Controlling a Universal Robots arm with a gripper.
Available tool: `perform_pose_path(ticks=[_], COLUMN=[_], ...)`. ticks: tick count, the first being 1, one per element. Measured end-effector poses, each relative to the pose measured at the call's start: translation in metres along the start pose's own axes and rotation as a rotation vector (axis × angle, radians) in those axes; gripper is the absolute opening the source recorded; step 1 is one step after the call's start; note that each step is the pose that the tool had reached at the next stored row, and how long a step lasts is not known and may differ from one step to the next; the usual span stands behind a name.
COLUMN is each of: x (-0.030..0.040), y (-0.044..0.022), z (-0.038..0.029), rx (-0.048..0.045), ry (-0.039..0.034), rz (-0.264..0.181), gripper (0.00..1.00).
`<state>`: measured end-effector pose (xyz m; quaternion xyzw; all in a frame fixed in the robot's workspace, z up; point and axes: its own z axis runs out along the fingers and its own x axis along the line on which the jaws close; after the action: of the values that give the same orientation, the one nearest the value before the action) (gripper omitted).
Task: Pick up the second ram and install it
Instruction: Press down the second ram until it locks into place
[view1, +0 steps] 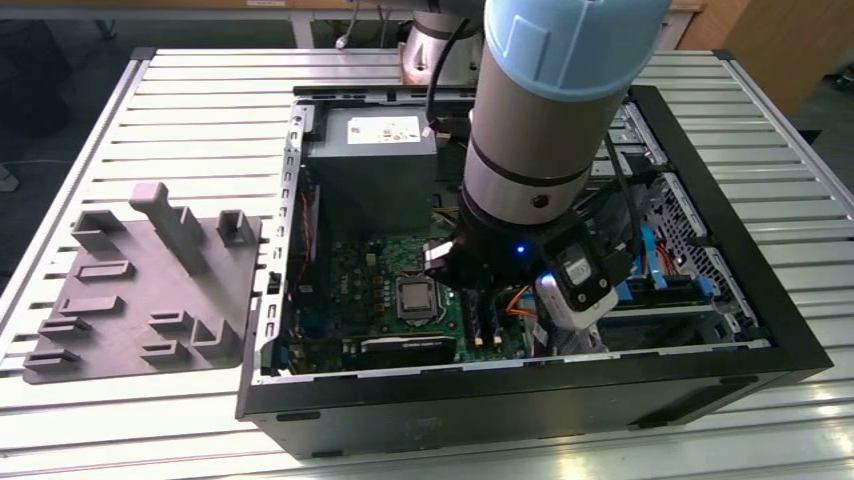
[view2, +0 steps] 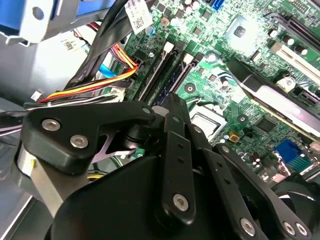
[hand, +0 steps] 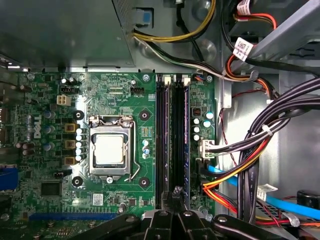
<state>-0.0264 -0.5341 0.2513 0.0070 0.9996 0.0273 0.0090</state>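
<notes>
End effector (hand: 176, 197) low inside the open computer case (view1: 747, 370), clenched thin over the memory slots (hand: 170, 145) at the CPU socket's (hand: 110, 150) 3 o'clock, apparently seating the second ram (hand: 177, 145); grey tray (view1: 134, 290) on the counter (view1: 200, 100).

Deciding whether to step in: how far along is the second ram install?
Approach looks done: the end effector is inside the computer case, at one end of the two memory slots. In hand: work at the slot nearer the cables. I cannot tell whether the second ram is seated.
</notes>
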Motion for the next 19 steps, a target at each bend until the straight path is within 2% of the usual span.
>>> perform_pose_path(ticks=[4,19], x=[0.0,0.0016], y=[0.0019,0.0343], z=[-0.0003,0.0016], rx=[0.0005,0.0003], ry=[0.0001,0.0001], rz=[0.0,0.0], gripper=[0.11,0.11])
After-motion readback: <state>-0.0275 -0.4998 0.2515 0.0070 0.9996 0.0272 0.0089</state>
